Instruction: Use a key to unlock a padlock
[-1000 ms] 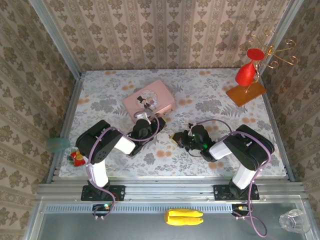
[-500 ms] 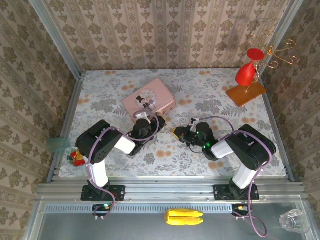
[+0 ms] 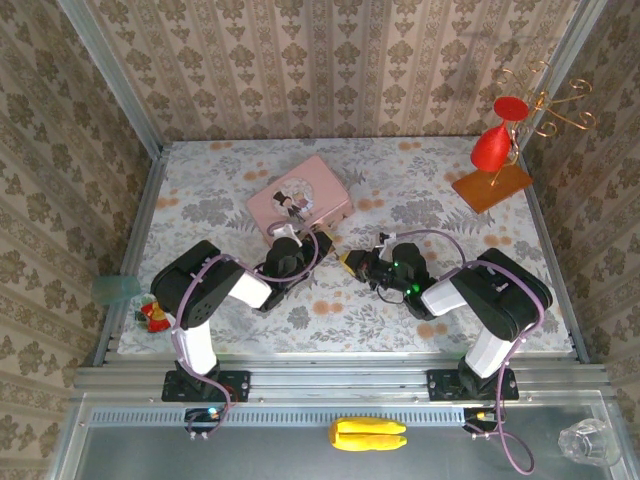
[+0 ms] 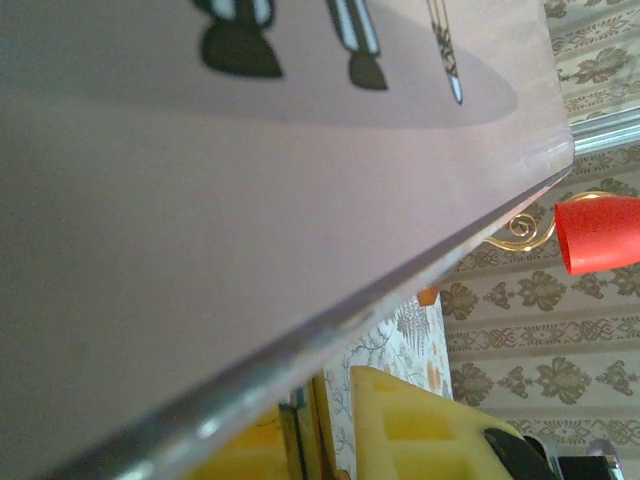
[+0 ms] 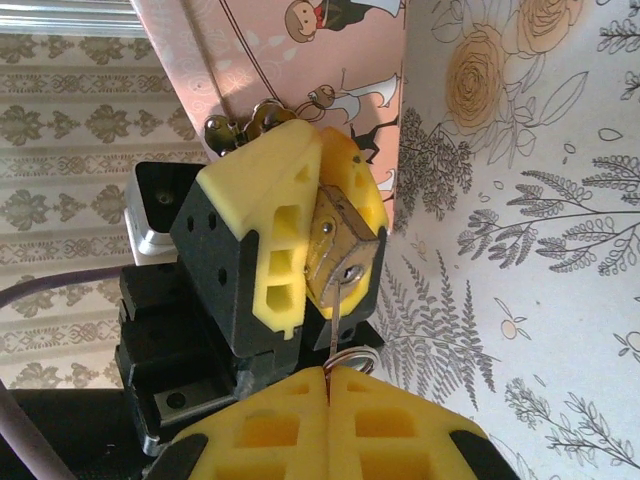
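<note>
Top camera: my 2 grippers meet nose to nose, the left gripper [image 3: 318,244] and the right gripper [image 3: 350,263], just beside the near corner of the pink tin [image 3: 298,195]. The table [image 3: 200,190] is free to the right and toward the far wall. The red ornament stand [image 3: 492,150] is well apart.

Left wrist camera: the lid of the tin is very near the lens, with 2 yellow fingers [image 4: 375,440] below it. I judge there is almost no room on that side.

Right wrist camera: the left gripper is clamped on the padlock [image 5: 340,245], next to the edge of the tin, with the keyhole facing me. My right pincer is closed on the key [image 5: 335,315], and the tip of the key is at the keyhole. How deep it sits I cannot tell. I judge the step is inserting and turning. I would push straight along the blade, never sideways, then roll the wrist gently, because this thin blade may bend.
</note>
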Robot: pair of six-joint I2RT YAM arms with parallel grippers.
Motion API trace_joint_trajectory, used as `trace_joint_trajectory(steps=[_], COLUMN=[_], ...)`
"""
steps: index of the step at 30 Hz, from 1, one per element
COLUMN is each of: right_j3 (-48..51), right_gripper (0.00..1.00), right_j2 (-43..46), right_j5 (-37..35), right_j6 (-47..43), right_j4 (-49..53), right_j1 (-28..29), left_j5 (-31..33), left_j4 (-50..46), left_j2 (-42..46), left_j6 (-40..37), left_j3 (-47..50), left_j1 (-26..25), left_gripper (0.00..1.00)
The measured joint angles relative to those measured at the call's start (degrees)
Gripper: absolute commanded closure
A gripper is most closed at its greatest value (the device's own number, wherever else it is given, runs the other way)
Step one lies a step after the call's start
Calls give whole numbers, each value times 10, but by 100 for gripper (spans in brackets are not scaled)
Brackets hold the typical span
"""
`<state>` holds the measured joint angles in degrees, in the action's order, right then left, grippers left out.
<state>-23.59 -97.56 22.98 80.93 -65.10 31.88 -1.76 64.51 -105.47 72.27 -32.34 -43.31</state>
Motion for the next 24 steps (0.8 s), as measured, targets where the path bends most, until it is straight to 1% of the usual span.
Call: trace_joint_trajectory(steps=[24], right_j3=[-3], right_gripper=[100], right_j2=[-8], right_j5=[4], right_j6=[3], right_j4=[-11], right_j1=[0], left_j5=[0], left_j4=[-8], left_j2=[5], left_j6=[21], left_j3=[-5], left_j1=[-4], left_gripper=[100])
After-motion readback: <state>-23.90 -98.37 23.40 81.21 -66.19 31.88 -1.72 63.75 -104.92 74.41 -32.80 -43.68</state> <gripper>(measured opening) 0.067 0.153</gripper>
